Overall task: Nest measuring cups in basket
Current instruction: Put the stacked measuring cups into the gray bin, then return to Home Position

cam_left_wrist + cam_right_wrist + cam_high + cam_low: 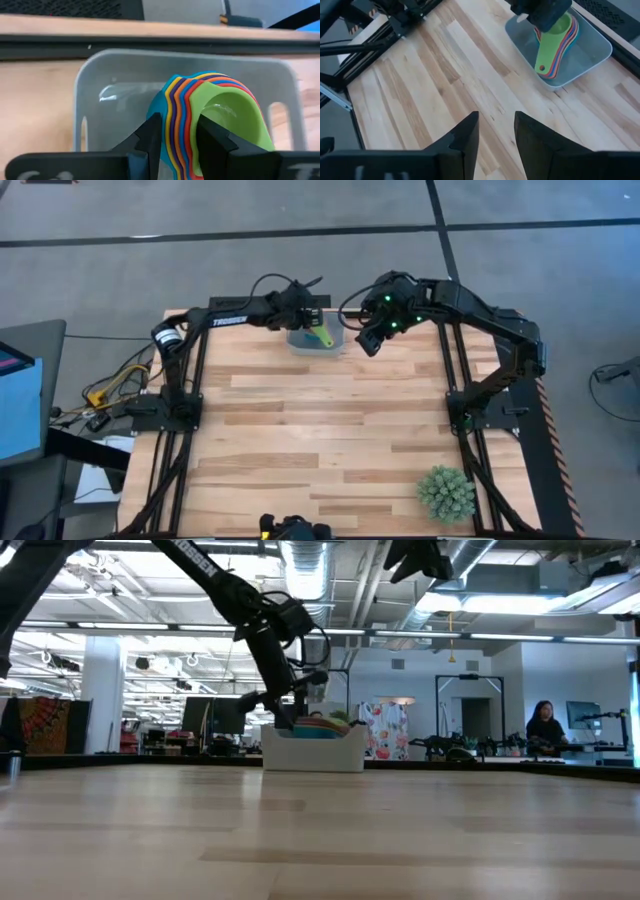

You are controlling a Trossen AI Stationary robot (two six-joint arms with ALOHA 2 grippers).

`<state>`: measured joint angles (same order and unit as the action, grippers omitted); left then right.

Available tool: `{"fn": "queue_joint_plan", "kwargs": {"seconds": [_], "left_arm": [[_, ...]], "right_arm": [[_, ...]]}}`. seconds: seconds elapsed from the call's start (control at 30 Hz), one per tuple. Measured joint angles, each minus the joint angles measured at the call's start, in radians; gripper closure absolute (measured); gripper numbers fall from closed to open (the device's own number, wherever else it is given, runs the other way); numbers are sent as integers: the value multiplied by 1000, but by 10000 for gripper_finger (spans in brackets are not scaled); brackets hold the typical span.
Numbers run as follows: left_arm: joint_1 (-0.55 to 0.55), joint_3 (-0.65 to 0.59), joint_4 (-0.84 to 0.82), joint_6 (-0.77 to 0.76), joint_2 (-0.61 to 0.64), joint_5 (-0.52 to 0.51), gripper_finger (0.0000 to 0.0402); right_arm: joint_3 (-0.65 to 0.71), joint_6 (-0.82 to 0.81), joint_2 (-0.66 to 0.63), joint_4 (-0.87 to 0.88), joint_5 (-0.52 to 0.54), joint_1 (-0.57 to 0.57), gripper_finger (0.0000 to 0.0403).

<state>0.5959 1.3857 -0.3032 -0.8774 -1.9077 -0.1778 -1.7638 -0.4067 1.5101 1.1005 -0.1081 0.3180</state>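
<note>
High view: left fingers clamp nested measuring cups in basket, handles toward right fingers, parted.

An open industrial lab. Exposed ceiling ducts hang overhead. Monitors and a seated person fill the background.

The left gripper's fingers straddle the nested stack of coloured plastic measuring cups, blocking the pale grey plastic basket; a black rail lies beyond their tips.
</note>
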Motion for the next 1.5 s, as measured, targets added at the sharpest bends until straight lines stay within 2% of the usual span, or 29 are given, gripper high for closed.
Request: {"fn": "queue_joint_plan", "kwargs": {"seconds": [0.43, 0.87, 1.17, 1.23, 1.37, 1.5], "left_arm": [[-6, 0, -10, 17, -12, -28, 306], [-7, 0, -31, 54, 2, 17, 205], [-14, 0, -127, 191, 156, 10, 180], [-27, 0, -168, 236, 204, -14, 181], [-90, 0, -233, 328, 300, -124, 186], [-165, 0, -227, 397, 383, -186, 192]], "right_arm": [[0, -3, 0, 0, 0, -1, 251], [0, -11, -2, 0, 0, -5, 241], [0, -15, -73, 1, 29, -42, 251], [0, -14, -112, -2, 64, -65, 254], [11, -11, -201, -17, 159, -106, 262], [84, -9, -288, -81, 194, -122, 275]]}}
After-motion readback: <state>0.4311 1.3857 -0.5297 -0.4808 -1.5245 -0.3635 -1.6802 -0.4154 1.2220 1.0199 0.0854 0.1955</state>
